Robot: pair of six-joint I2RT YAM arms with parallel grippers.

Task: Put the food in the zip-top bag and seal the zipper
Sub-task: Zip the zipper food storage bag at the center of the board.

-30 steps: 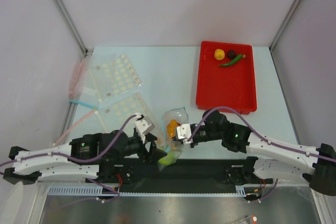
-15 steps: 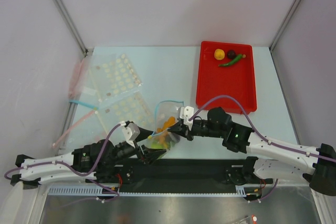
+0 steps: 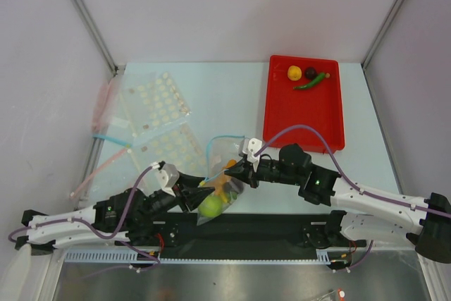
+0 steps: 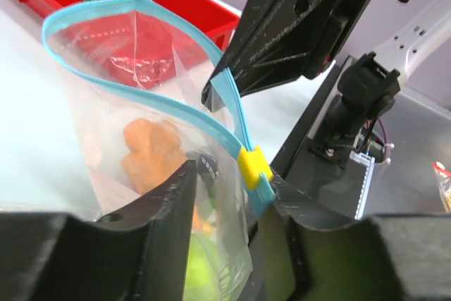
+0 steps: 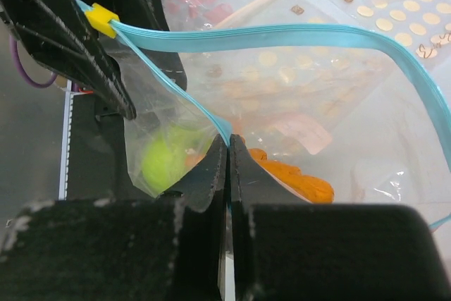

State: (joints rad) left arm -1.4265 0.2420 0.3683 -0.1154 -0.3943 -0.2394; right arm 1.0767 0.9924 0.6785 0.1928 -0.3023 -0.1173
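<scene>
The zip-top bag (image 3: 220, 167) hangs between my two grippers, its mouth gaping. Its light-blue zipper (image 4: 176, 107) carries a yellow slider (image 4: 254, 167). The green apple (image 3: 210, 206) and the orange bunch (image 3: 225, 182) lie inside the bag. My right gripper (image 5: 229, 142) is shut on the zipper strip (image 5: 282, 33). My left gripper (image 4: 229, 181) stands with its jaws apart around the bag's corner, and the slider touches its right finger. A yellow piece (image 3: 294, 72), a dark purple ball (image 3: 310, 72) and the green chili (image 3: 310, 81) lie in the red tray (image 3: 303, 121).
Other clear bags (image 3: 155, 114) with pink strips (image 3: 104, 100) lie flat at the left of the table. The red tray sits at the back right. A black base strip (image 3: 282, 227) runs along the near edge under both arms.
My left gripper stayed near the bag's slider corner. My right gripper shifted slightly left with the zipper. The bag's mouth gaped wider and the apple swung toward the near edge.
</scene>
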